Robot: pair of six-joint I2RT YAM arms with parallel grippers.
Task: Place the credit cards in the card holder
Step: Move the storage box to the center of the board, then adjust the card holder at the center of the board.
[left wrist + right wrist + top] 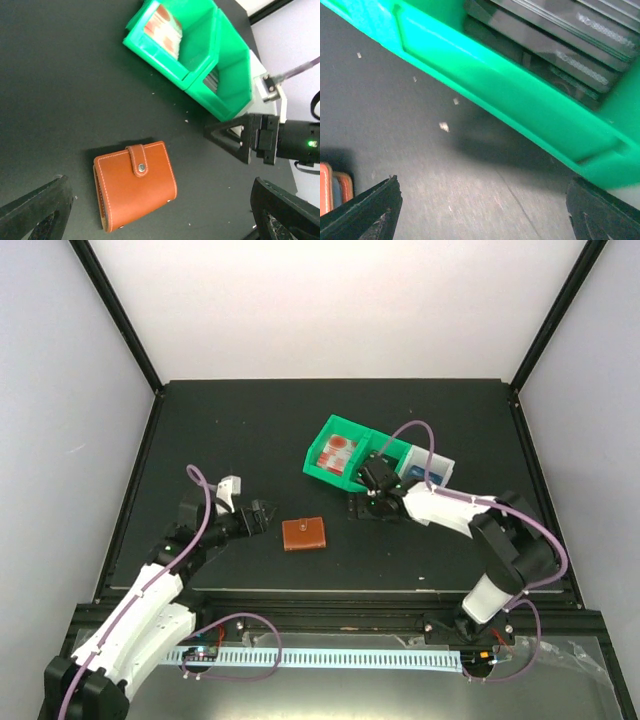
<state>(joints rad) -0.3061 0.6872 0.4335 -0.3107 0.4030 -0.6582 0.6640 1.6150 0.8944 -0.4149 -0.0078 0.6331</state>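
Note:
The card holder (pixel 303 533), a brown leather wallet with its strap snapped, lies flat on the black table. In the left wrist view the card holder (pixel 135 187) rests just ahead of my left gripper (pixel 159 205), which is open and empty. Red credit cards (pixel 337 452) stand in a green bin (pixel 318 468). Dark credit cards (pixel 555 35) fill the green bin beside it (pixel 520 100). My right gripper (pixel 375 508) hovers open and empty over the table just in front of that bin. My left gripper (pixel 262 517) sits to the wallet's left.
A white bin (pixel 432 468) with bluish cards stands right of the two green bins. Black frame rails border the table. The right arm's cable loops over the bins.

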